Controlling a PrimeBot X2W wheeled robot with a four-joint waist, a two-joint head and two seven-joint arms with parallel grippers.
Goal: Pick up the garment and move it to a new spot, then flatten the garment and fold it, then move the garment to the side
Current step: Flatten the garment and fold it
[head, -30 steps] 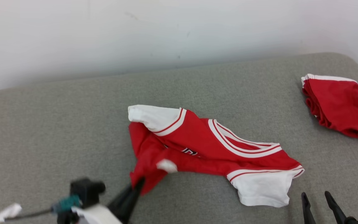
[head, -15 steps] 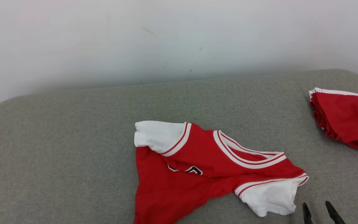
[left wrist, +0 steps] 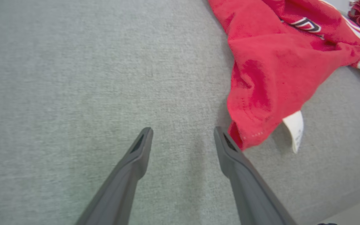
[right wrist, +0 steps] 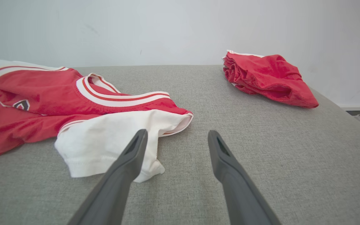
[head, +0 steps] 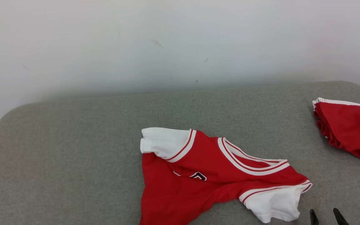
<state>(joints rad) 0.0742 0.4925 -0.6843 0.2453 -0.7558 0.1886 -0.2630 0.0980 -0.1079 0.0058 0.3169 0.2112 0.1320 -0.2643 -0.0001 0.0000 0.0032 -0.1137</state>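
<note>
Head camera looks forward and down across the grey cushion [head: 67, 150] to the wall [head: 167, 40]. Left wrist camera hangs close, facing obliquely across the cushion, jersey [left wrist: 270, 62] at two o'clock; right wrist camera skims low toward the wall, same jersey at nine.

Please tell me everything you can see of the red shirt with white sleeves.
The red shirt looks like soft knit cloth, with two white short sleeves, a white-and-red striped collar and dark lettering on the chest. A white label shows at its hem. It lies crumpled, chest side up, on the gray cushion.
</note>
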